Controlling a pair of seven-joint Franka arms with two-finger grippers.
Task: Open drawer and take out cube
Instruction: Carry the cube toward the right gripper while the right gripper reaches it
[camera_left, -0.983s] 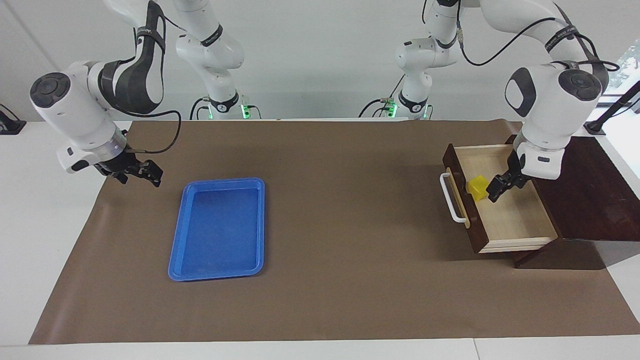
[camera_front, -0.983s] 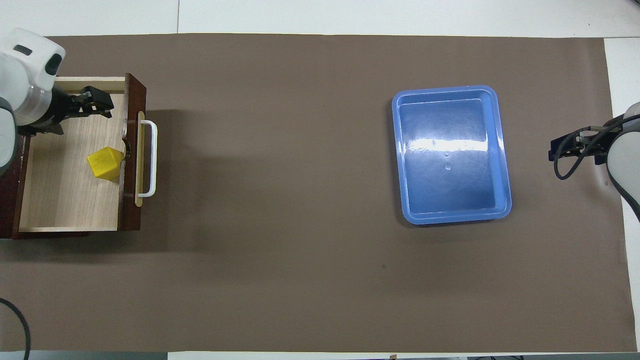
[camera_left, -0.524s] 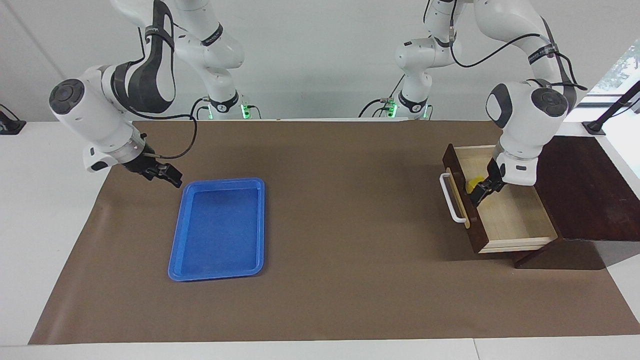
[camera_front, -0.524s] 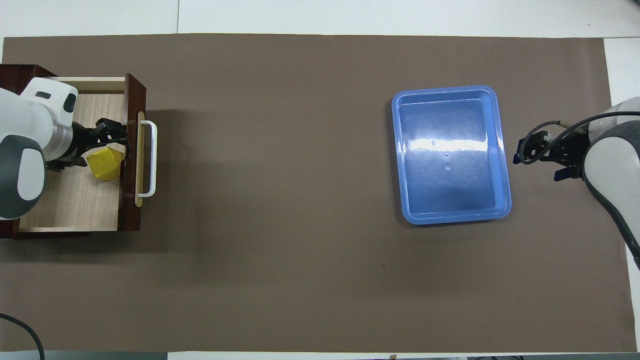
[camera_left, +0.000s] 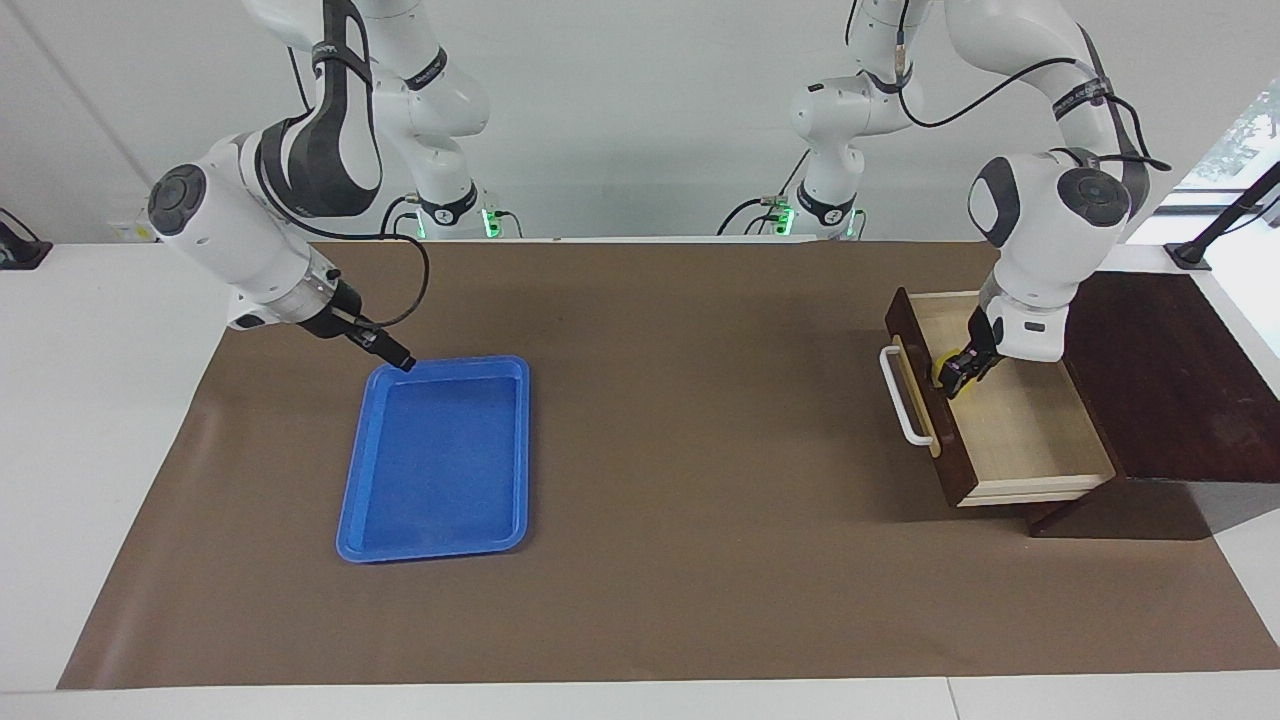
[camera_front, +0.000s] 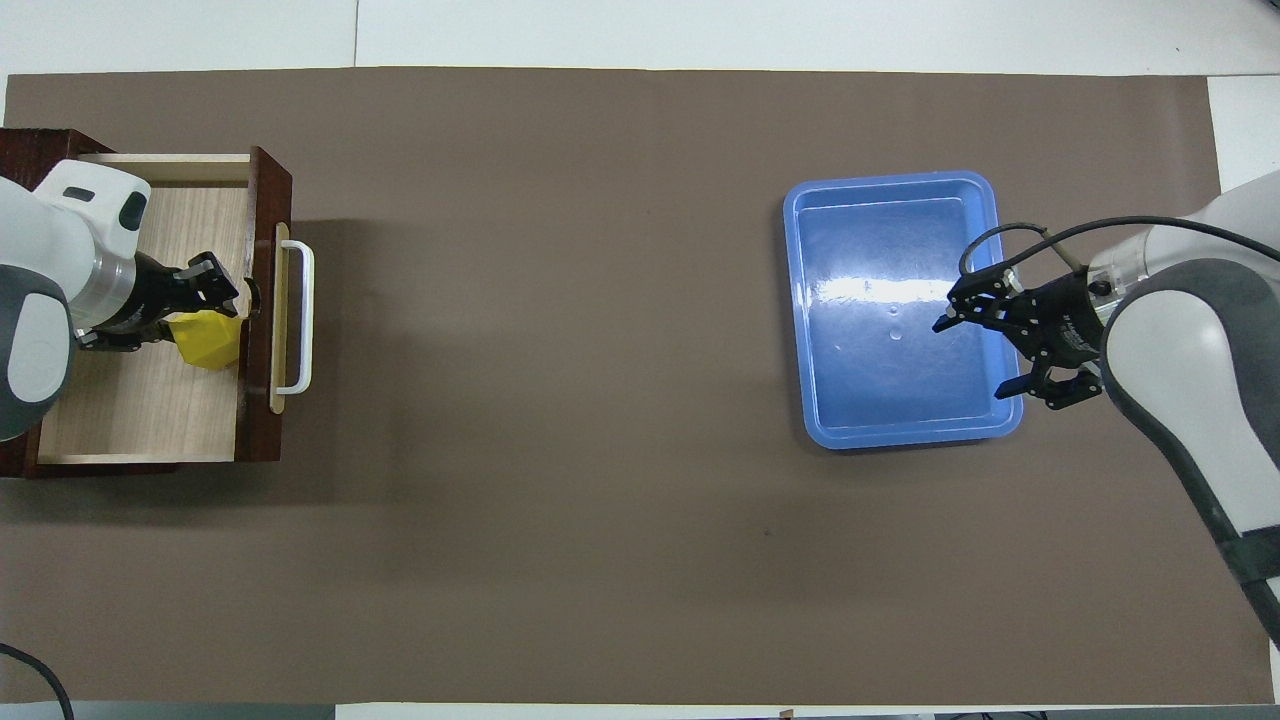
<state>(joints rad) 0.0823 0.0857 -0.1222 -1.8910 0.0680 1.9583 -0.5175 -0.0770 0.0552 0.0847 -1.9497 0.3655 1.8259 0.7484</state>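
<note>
The drawer stands pulled open at the left arm's end of the table, its white handle toward the table's middle. It also shows in the overhead view. The small yellow cube lies inside it against the dark front panel, seen from above too. My left gripper is down in the drawer right at the cube and hides part of it; in the overhead view my left gripper overlaps it. My right gripper is open and empty over the blue tray's rim.
The blue tray lies empty on the brown mat toward the right arm's end; it shows from above. The dark brown cabinet holding the drawer sits at the table's edge. The right gripper spreads wide over the tray's edge.
My left gripper went down into the drawer and closed in on the cube. My right gripper swung from beside the tray to over its rim.
</note>
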